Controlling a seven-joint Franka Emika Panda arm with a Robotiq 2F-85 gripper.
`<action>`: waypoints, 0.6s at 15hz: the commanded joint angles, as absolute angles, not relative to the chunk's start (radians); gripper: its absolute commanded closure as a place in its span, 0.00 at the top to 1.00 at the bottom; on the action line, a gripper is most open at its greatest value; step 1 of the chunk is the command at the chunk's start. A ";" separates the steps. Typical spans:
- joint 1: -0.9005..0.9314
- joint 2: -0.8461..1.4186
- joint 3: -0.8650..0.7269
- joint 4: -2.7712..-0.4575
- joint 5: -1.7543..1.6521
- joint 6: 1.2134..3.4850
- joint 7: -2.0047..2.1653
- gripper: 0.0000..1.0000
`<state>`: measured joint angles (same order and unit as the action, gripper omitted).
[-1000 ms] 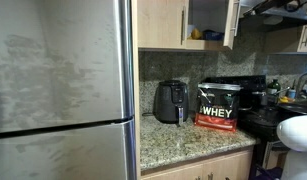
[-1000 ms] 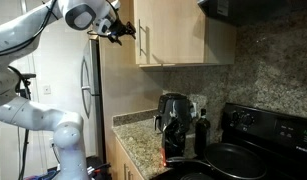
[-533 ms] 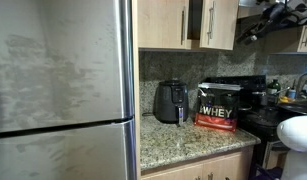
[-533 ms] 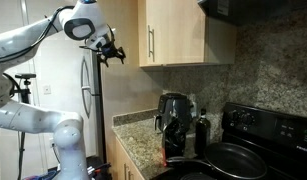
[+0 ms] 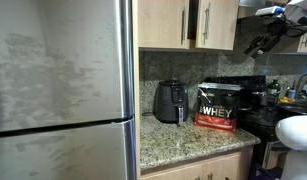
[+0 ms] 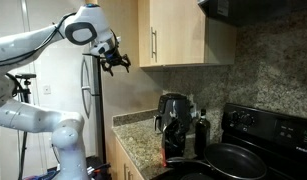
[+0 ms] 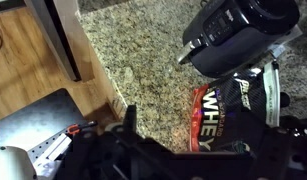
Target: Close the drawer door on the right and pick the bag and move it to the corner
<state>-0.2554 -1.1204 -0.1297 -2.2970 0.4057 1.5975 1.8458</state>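
The drawer door [image 5: 219,22] is flat light wood with a slim silver handle at its left edge, and it sits nearly shut; it also shows in an exterior view [image 6: 180,30]. My gripper [image 5: 261,43] hangs in the air right of and below the door, apart from it, open and empty [image 6: 115,63]. The bag [image 5: 218,107], black with a red band and white "WHEY", stands on the granite counter. The wrist view looks down on the bag [image 7: 229,122] beneath my gripper [image 7: 208,152]. The corner [image 5: 146,116] lies by the fridge side.
A black air fryer [image 5: 171,101] stands between the bag and the corner, also in the wrist view [image 7: 239,34]. The stainless fridge [image 5: 63,90] fills the left. A black stove [image 5: 261,110] with pans is beside the bag. A dark bottle [image 6: 202,126] stands on the counter.
The drawer door has swung from open to nearly shut. My gripper has left the door and moved away and down from it.
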 commanded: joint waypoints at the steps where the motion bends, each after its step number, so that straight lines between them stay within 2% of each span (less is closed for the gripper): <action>1: -0.353 -0.991 -0.073 -2.348 0.365 1.854 1.818 1.00; 3: -0.410 -0.901 -0.021 -2.344 0.380 2.031 1.825 1.00; 5: -0.389 -0.788 0.001 -2.315 0.361 2.190 1.922 1.00; 6: -0.352 -0.890 -0.039 -2.359 0.352 2.109 1.883 1.00; 9: -0.348 -0.786 -0.022 -2.335 0.345 2.201 1.925 1.00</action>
<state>-0.3770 -0.7865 -0.0028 -2.3362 0.3694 2.1967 1.9070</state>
